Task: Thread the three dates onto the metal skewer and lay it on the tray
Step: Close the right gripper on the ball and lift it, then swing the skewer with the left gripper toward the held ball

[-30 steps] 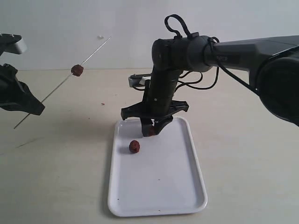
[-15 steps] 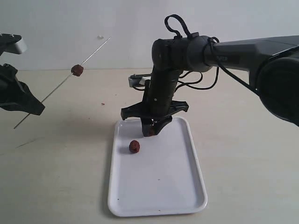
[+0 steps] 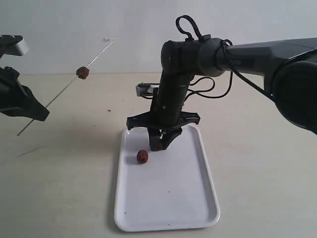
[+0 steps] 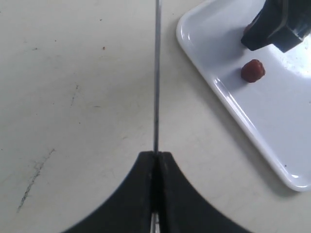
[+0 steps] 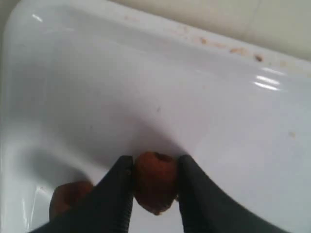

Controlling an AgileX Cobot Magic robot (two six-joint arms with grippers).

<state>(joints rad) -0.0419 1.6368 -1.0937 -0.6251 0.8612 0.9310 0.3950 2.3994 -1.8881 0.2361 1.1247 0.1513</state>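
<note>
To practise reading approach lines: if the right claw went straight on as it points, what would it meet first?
The right claw points down at the tray; its held date would likely touch it first, though depth is unclear.

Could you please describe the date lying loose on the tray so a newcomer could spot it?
Start at the white tray. Near its far left corner lies a small reddish-brown date. Unlike the pinched date in the right tool and the threaded date on the skewer, nothing holds it.
</note>
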